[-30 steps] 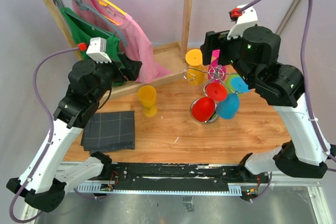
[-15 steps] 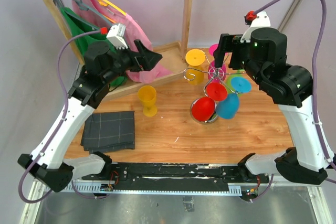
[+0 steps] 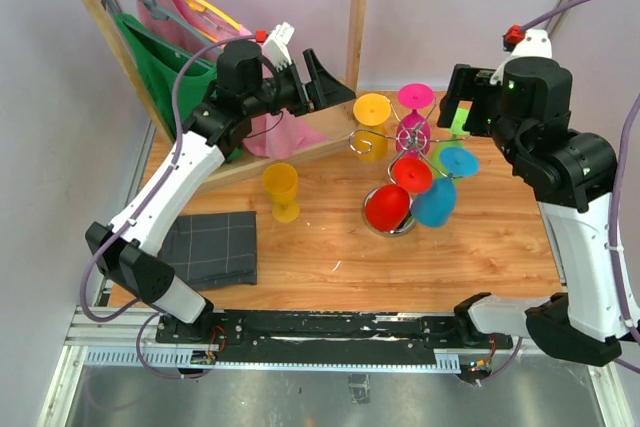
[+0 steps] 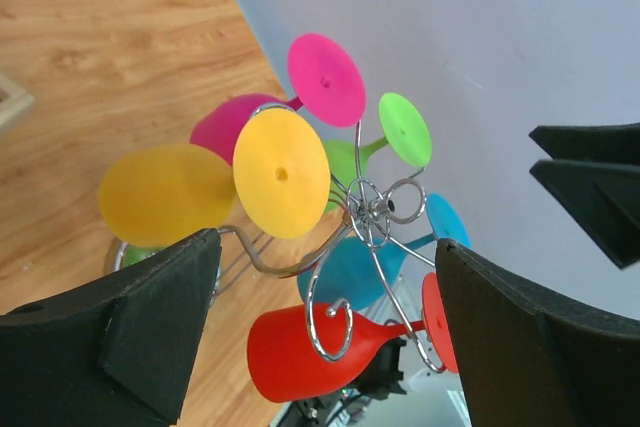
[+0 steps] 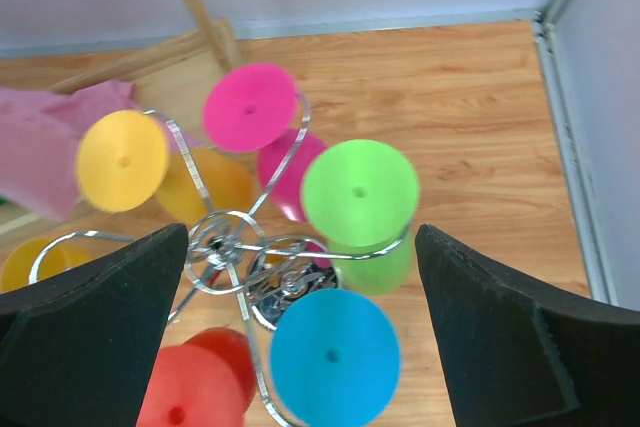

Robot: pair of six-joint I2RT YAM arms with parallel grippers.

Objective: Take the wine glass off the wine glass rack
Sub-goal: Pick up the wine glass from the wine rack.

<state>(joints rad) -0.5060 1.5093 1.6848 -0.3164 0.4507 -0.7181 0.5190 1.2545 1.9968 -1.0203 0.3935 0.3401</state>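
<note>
The chrome wine glass rack stands at the back right of the wooden table. Several coloured wine glasses hang bowl-down from its hooks: yellow, pink, blue, red. My left gripper hovers open just left of the rack, level with the glass feet. The left wrist view shows the rack hub and a red glass between its open fingers. My right gripper hangs open above the rack's right side, over the green foot and blue foot.
A wooden clothes rack with pink and green garments on hangers stands at the back left, right behind my left arm. A yellow glass stands upright on the table. A dark folded cloth lies at the front left.
My left arm has swung to the right, bringing its gripper from near the garments to beside the rack. My right gripper has drifted to the right above the rack.
</note>
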